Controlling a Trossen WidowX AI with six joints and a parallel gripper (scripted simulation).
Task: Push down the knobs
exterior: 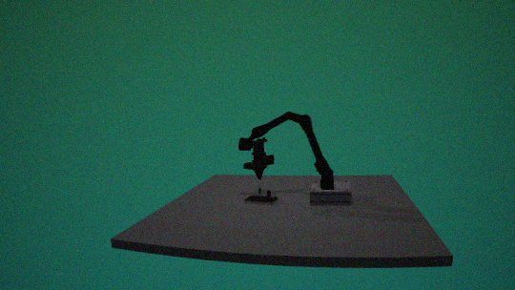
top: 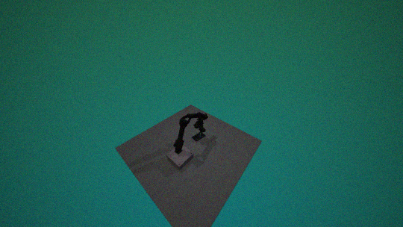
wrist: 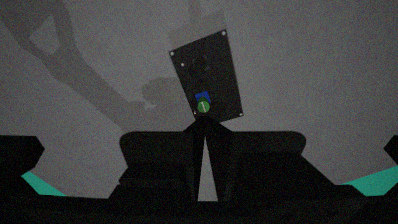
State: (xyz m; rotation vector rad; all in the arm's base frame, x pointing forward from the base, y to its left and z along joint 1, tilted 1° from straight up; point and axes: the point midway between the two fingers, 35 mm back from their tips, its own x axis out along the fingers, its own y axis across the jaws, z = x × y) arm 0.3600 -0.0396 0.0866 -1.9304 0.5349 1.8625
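Here the black end effector (wrist: 202,120), pressed together on nothing, hangs above the dark rectangular circuit board (wrist: 220,65) on the grey desk (wrist: 310,75). Its tips point at the round green knob (wrist: 203,106); centre first, then press straight down gently.

a black circuit board (wrist: 206,75) carries a green knob (wrist: 203,106) over a blue potentiometer (wrist: 202,95) on a grey table (wrist: 310,75).

No text, label, brand, number or sign can be read anywhere: the dark rectangular circuit board (wrist: 206,75) shows only a green round knob (wrist: 203,106), a blue potentiometer, a dark round part and small pale dots, without lettering.
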